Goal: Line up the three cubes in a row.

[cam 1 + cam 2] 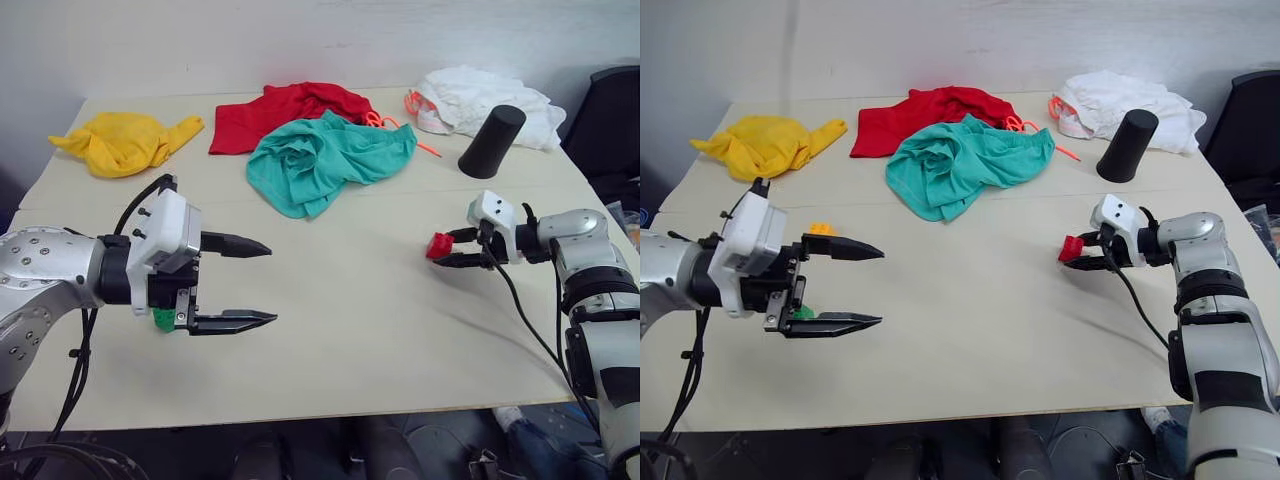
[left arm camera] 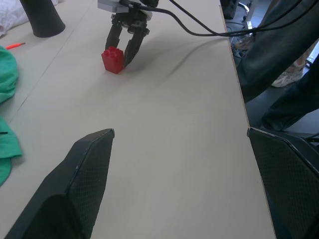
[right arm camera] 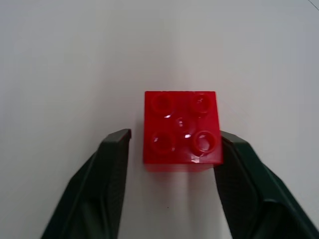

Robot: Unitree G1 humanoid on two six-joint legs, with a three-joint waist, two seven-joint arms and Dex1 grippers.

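The right gripper (image 3: 172,144) straddles the glossy red cube (image 3: 182,129) with 4 studs, fingers half open.

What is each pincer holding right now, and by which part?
The right pincer is closing around the red cube but does not grip it yet; the left pincer is open and empty.

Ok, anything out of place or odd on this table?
Nothing spilled or damaged. The cubes are just scattered: red cube at the right gripper, green cube and orange cube far off by the left gripper.
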